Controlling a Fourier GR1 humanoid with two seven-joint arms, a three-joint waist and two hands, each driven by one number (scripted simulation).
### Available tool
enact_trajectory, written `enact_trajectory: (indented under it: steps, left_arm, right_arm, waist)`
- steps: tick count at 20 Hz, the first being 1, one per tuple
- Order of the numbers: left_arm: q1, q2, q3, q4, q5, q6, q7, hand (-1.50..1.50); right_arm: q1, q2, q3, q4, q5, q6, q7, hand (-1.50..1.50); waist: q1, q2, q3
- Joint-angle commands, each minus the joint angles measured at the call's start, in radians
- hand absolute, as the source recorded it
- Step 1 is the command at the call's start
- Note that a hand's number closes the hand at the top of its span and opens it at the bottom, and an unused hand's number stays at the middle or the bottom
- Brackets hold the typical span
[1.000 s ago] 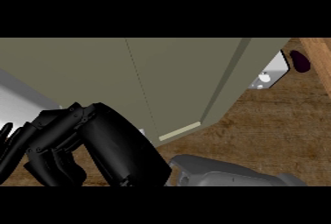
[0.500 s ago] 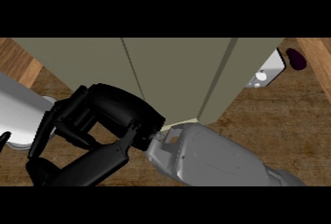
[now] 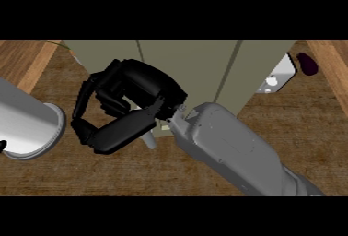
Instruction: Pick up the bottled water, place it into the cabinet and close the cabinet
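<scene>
Right robot hand (image 3: 132, 99), glossy black, fingers curled on nothing visible, against smooth olive cabinet (image 3: 197, 64), grainy wooden counter (image 3: 136, 173)

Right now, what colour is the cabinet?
Pale olive-grey cabinet, seen in the head view.

Brown wood-grain counter (image 3: 299, 124) — lighter wooden strip (image 3: 27, 60) at left.

Even, soft light fills the scene, with no glare or hard shadows: the black robot hand (image 3: 132, 103) reads as a dark mass, the grey forearm (image 3: 231, 152) just below-right of it shades gently, and all stays in focus.
</scene>
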Motion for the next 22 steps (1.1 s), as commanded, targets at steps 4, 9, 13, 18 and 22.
enact_trajectory:
  steps: [4,9,13,18,22]
  left_arm:
    - [-0.004,-0.009,0.01,-0.002,-0.016,0.013,0.02,-1.5]
    - [0.032,-0.029,-0.028,-0.058,-0.036,-0.004,0.019,-1.5]
    - [-0.028,-0.017,-0.009,-0.027,-0.003,-0.003,0.055,-1.5]
    - [-0.018,-0.022,0.002,-0.063,-0.022,0.013,0.056,-1.5]
    - [-0.047,-0.035,-0.023,-0.064,-0.031,0.041,0.086,-1.5]
  right_arm:
    - [0.013,-0.104,-0.096,0.133,0.121,-0.055,-0.105,1.5]
    - [-0.028,-0.126,-0.148,0.224,0.149,-0.082,-0.13,1.5]
    - [-0.059,-0.108,-0.164,0.244,0.15,-0.091,-0.128,1.5]
    - [-0.047,-0.158,-0.194,0.258,0.177,-0.078,-0.183,-1.5]
    - [-0.035,-0.14,-0.18,0.259,0.184,-0.075,-0.195,-1.5]
  waist:
    - [-0.02,0.016,0.011]
    - [0.004,0.018,0.011]
    - [-0.015,0.02,0.01]
    - [-0.003,0.018,0.011]
    - [-0.013,0.018,0.011]
